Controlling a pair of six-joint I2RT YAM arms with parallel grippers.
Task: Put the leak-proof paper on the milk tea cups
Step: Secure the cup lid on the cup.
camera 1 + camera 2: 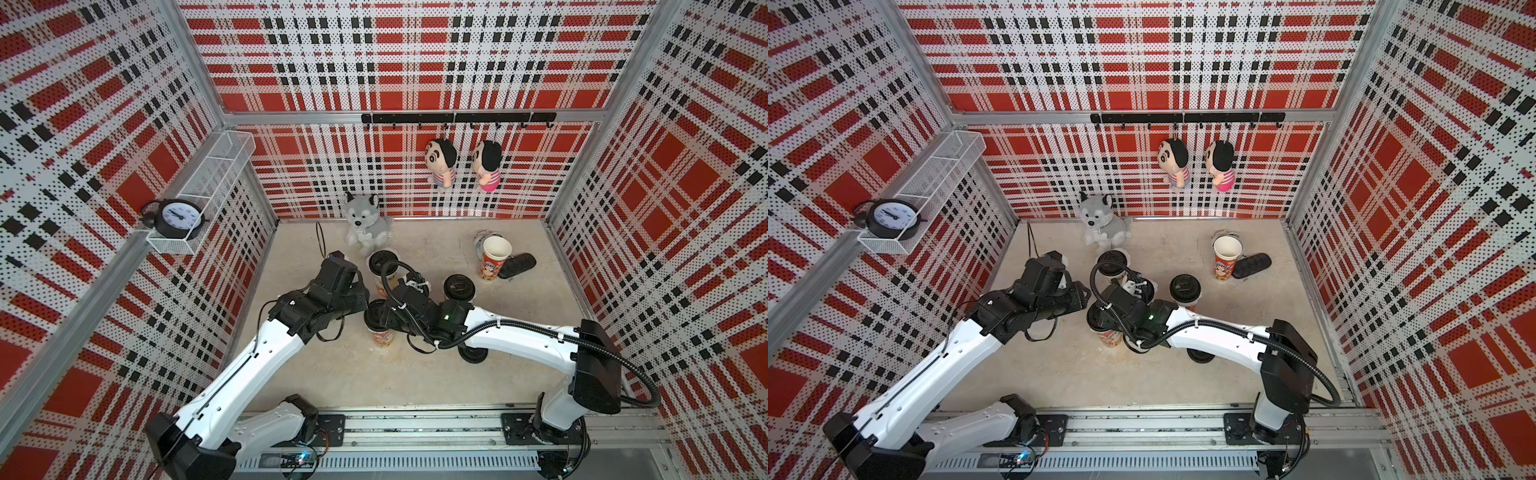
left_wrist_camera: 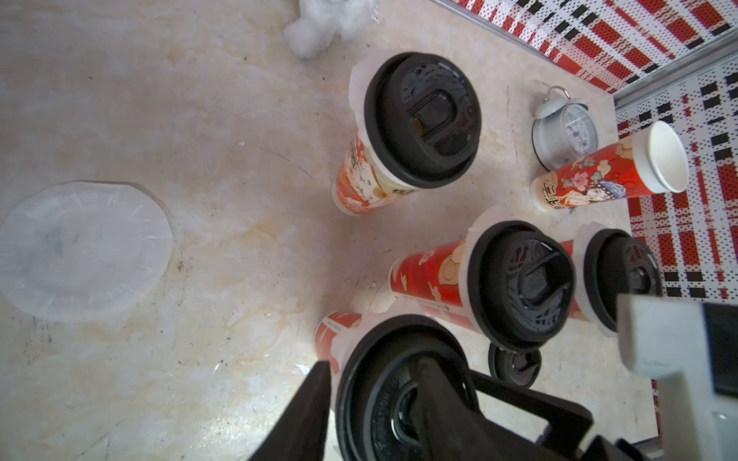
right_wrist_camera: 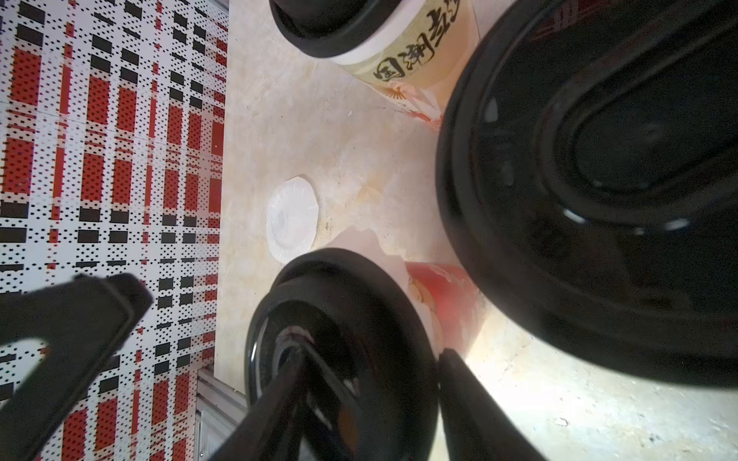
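The counter (image 1: pixel 415 374) is pale marbled stone. The husky (image 1: pixel 365 224) sits at its far edge, and I place everything else from it.

My left hand (image 2: pixel 375 367) hangs nearer me than the husky. Its fingers are apart, one outside the rim of a lid (image 2: pixel 399 335) and one over its top; I cannot tell whether either touches. My right hand (image 3: pixel 373 355) is over that same lid from the other side. Its fingers are apart too, one across the top and one past the rim, clamped on nothing I can see.

Five cups stand upright. The cream cup (image 1: pixel 381 274) is just in front of the husky, and three red cups (image 2: pixel 431 279) cluster further towards me; all four are lidded. The open cup (image 1: pixel 492 257) stands well to the husky's right, with a white clock (image 2: pixel 565 127) just beside it. A loose lid (image 1: pixel 473 353) lies flat, nearer me and right of the husky.

Crinkly paper (image 2: pixel 356 92) shows under each fitted lid. One loose sheet (image 2: pixel 84 251) lies flat on the counter, left of the husky and nearer me, well apart from the cups.
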